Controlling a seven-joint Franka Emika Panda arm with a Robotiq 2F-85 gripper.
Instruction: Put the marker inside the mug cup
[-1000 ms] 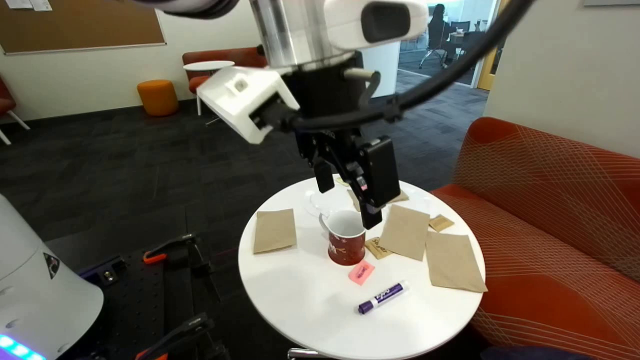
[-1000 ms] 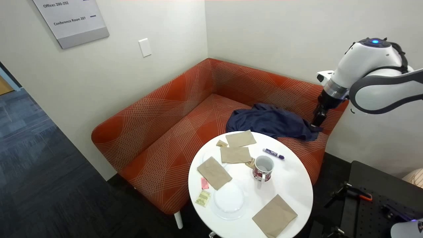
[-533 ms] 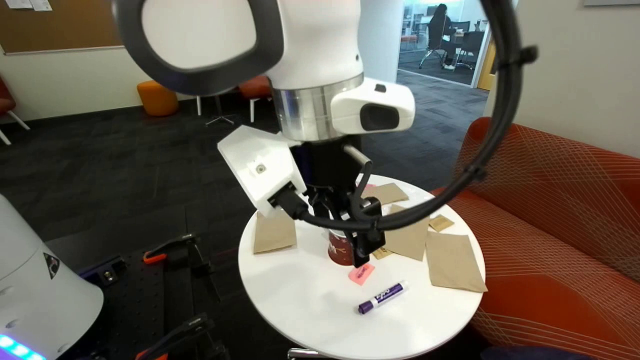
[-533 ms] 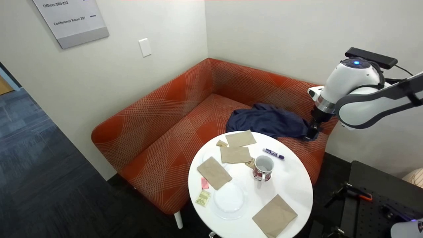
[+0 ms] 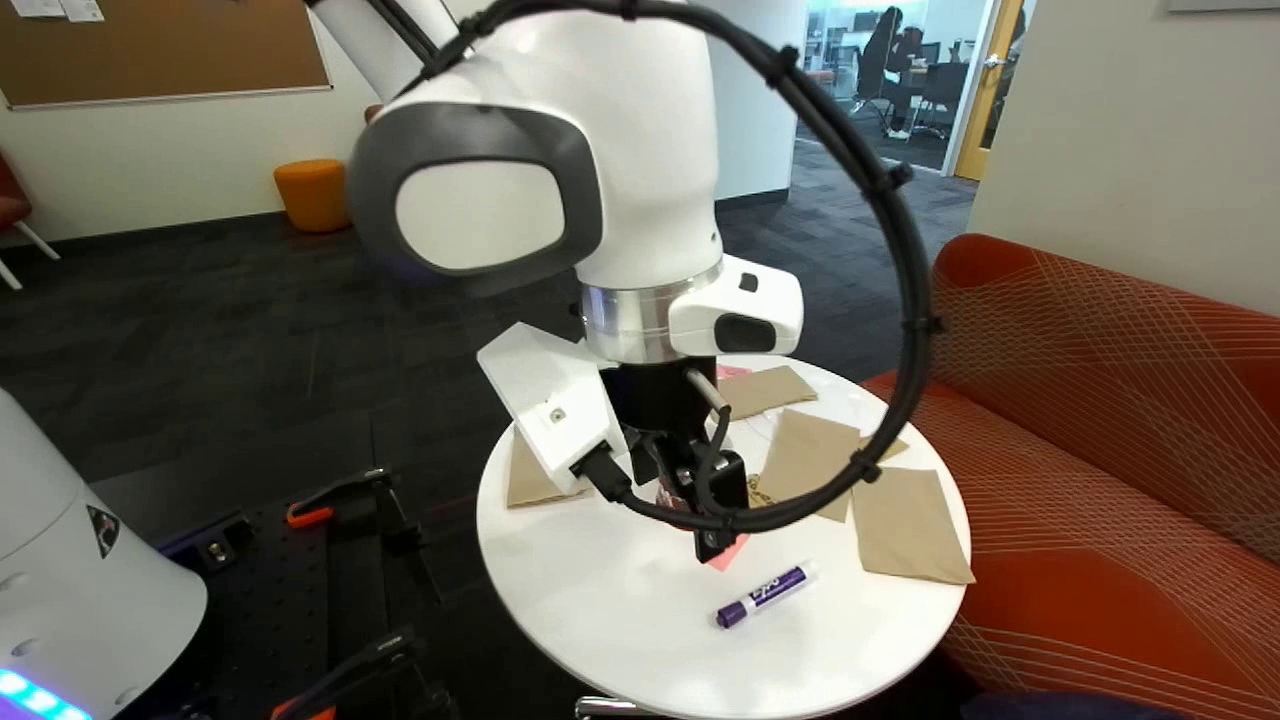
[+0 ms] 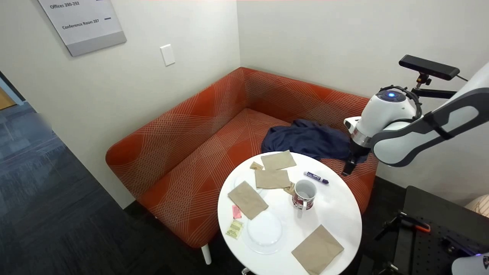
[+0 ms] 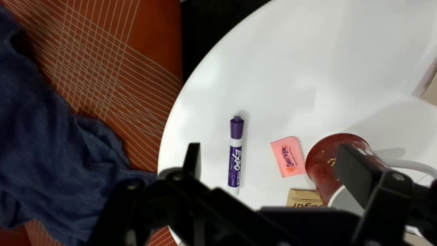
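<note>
1. Our marker [image 7: 235,155], the purple one, is lying flat on the white surface [image 6: 336,214], nothing gripping it. In an exterior view it's just beyond the mug [image 6: 304,194], far and a touch right, so nope, not inside yet.
2. The mug is upright, mouth up, apart from the marker. In the wrist view a pink packet [image 7: 288,156] lies between the two.
3. The claw [image 7: 274,164] is spread wide, holding nothing, up off the surface. In the wrist view its left jaw shows left of the marker and its right one overlaps the mug; we can't really judge the height.
4. So we'd call this the approach, grasp not yet made.
5. Next, we reckon: shift left in that view until the marker's centred, then go down. The jaws look lined up to pinch across the barrel, so probably little twisting. Keep the right one off the mug.
6. Further out: navy cloth [image 6: 307,142] on the red couch [image 6: 206,160], past the far edge.
</note>
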